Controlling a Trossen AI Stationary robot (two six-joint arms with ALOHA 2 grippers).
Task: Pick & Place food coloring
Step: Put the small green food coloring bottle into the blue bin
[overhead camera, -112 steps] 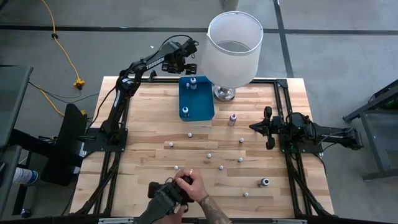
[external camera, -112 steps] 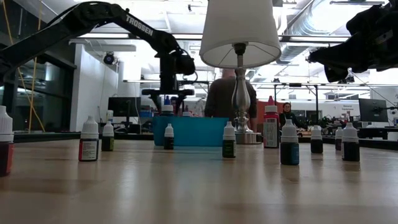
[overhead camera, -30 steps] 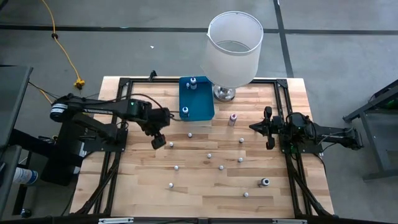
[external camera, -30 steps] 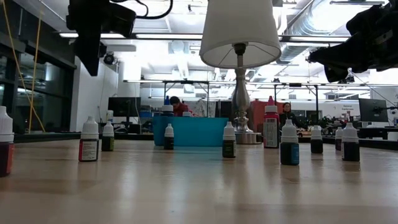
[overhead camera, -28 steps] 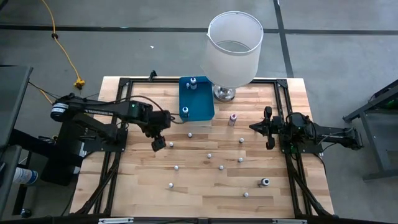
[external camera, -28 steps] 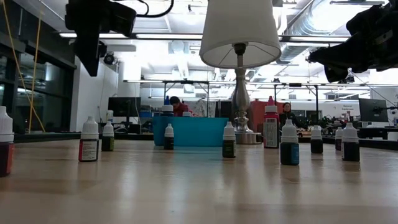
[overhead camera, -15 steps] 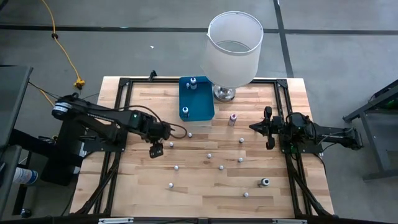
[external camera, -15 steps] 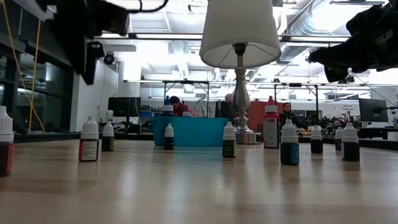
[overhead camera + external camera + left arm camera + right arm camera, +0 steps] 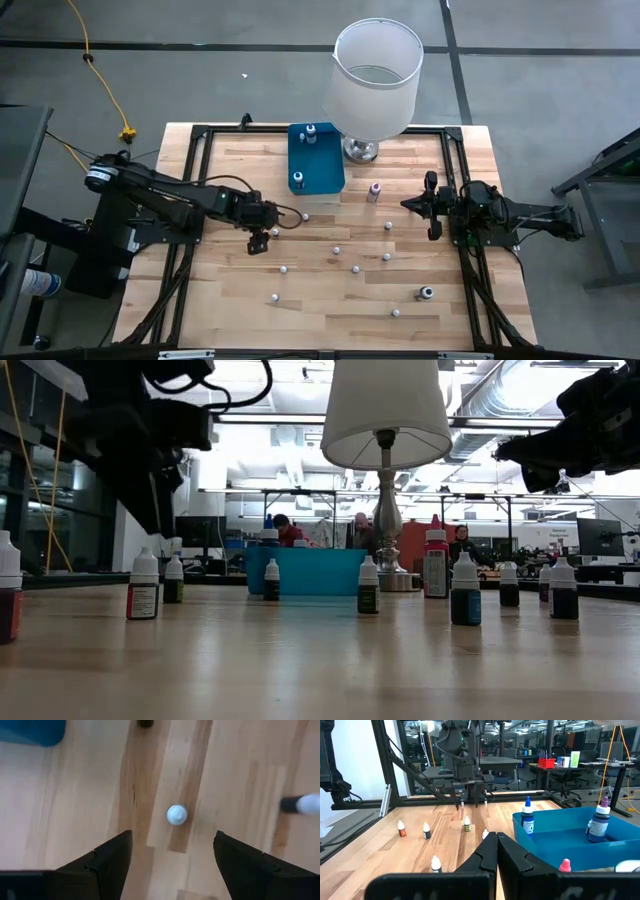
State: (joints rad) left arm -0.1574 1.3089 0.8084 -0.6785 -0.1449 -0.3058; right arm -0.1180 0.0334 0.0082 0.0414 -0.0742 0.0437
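Note:
The food coloring bottles, tiny with white caps, stand scattered upright on the wooden table [image 9: 230,190]. Three more stand in the blue tray [image 9: 318,165]. My left gripper [image 9: 262,238] hangs open above the table's left middle and points steeply down. In the left wrist view, one bottle's white cap [image 9: 176,814] shows just ahead of the gap between the open fingers of my left gripper [image 9: 172,834], which touch nothing. This bottle [image 9: 275,232] stands on its base. My right gripper [image 9: 432,206] waits shut and level at the table's right side, empty.
A big lamp with a white shade [image 9: 376,75] stands at the far middle, next to the blue tray. A pink bottle [image 9: 375,188] stands near the lamp's base. A dark bottle [image 9: 427,293] is near the front right. Black frame rails [image 9: 190,170] run along the table's sides.
My left gripper has kept about its height and moved a long way toward the near edge, over a standing bottle. It has rolled about its own axis and stayed open. No bottle has moved.

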